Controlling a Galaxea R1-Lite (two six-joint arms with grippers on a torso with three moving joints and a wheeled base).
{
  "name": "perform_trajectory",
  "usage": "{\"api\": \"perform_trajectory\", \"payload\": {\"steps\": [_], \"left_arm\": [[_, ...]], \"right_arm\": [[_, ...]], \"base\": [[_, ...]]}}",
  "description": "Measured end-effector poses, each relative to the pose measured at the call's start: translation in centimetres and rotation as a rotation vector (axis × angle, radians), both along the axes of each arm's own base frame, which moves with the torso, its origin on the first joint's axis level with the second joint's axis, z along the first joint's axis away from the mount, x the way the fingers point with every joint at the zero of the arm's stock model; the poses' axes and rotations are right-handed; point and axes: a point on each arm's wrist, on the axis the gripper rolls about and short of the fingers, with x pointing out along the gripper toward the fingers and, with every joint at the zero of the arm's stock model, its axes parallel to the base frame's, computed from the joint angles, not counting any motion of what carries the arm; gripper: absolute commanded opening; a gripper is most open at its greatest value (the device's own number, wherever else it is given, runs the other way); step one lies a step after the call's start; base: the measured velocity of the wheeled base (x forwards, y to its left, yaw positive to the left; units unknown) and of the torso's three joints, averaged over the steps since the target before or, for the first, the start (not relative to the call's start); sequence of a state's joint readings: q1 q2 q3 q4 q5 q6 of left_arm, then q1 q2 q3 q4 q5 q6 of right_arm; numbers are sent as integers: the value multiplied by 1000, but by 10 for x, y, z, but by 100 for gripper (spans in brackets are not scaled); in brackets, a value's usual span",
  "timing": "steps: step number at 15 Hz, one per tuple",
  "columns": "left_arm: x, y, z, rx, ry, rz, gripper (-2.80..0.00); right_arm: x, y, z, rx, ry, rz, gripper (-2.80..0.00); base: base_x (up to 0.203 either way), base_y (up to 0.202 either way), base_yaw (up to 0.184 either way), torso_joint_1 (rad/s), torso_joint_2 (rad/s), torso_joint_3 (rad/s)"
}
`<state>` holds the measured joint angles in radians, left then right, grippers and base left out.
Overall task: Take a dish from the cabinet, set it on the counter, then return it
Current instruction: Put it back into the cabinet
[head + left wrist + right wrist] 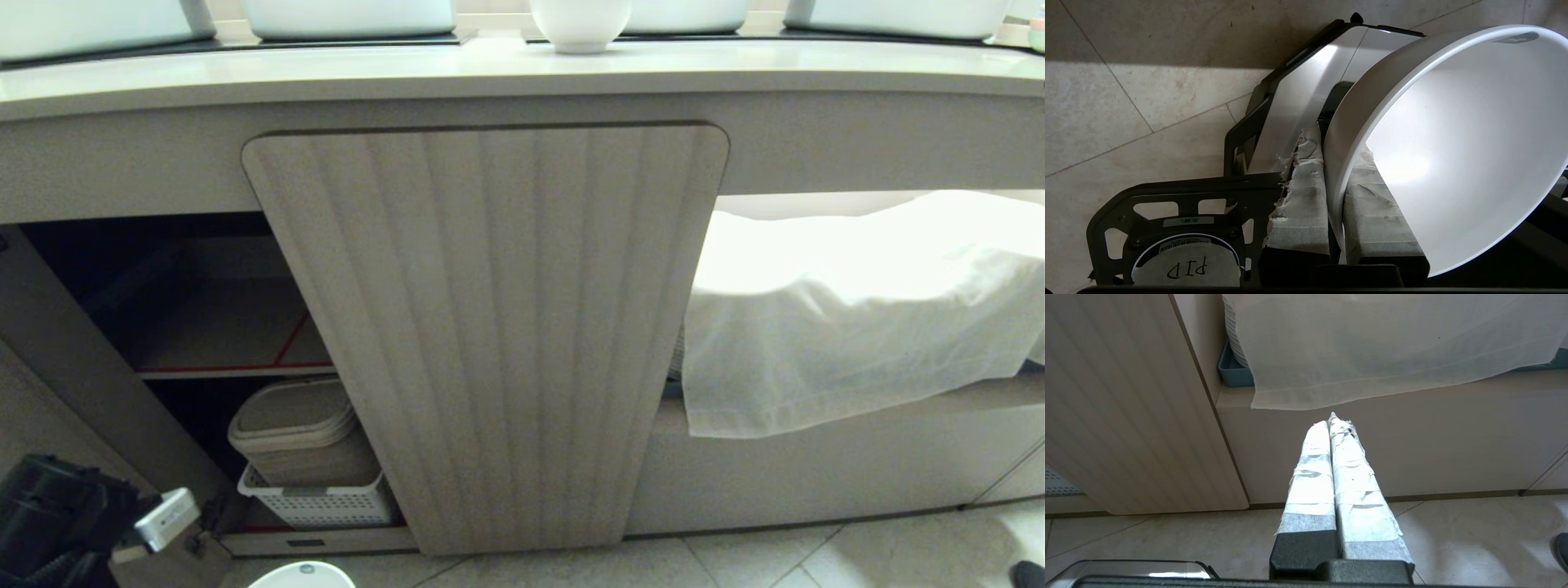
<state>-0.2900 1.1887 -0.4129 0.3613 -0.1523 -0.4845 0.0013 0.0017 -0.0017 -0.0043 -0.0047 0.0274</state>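
Observation:
My left gripper [1336,143] is shut on the rim of the dish [1453,155], a small white bowl, with one taped finger [1302,196] outside the wall and the other inside. The bowl hangs low over the tiled floor, roughly upright. In the head view only its rim [302,575] with a dark dot shows at the bottom edge, beside my left arm [65,523]. The cabinet [490,327] stands ahead, its left bay open on a red-edged shelf [237,370]. The counter [522,69] runs above. My right gripper [1330,419] is shut and empty, parked low before the cabinet.
Another white bowl [580,24] stands on the counter among white tubs [351,16]. A beige lidded container in a white basket [314,506] fills the lower left bay. A white cloth [857,310] covers stacked plates in a blue tray [1231,371] in the right bay.

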Motion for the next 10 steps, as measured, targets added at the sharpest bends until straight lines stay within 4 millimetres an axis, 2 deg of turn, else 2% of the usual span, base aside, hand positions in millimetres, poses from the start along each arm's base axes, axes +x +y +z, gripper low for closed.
{"api": "perform_trajectory", "payload": {"steps": [10], "left_arm": [[-1,0,-1,-3,8,-4,-280]], "right_arm": [[0,0,0,0,0,0,-280]], "base": [[0,0,0,0,0,0]]}}
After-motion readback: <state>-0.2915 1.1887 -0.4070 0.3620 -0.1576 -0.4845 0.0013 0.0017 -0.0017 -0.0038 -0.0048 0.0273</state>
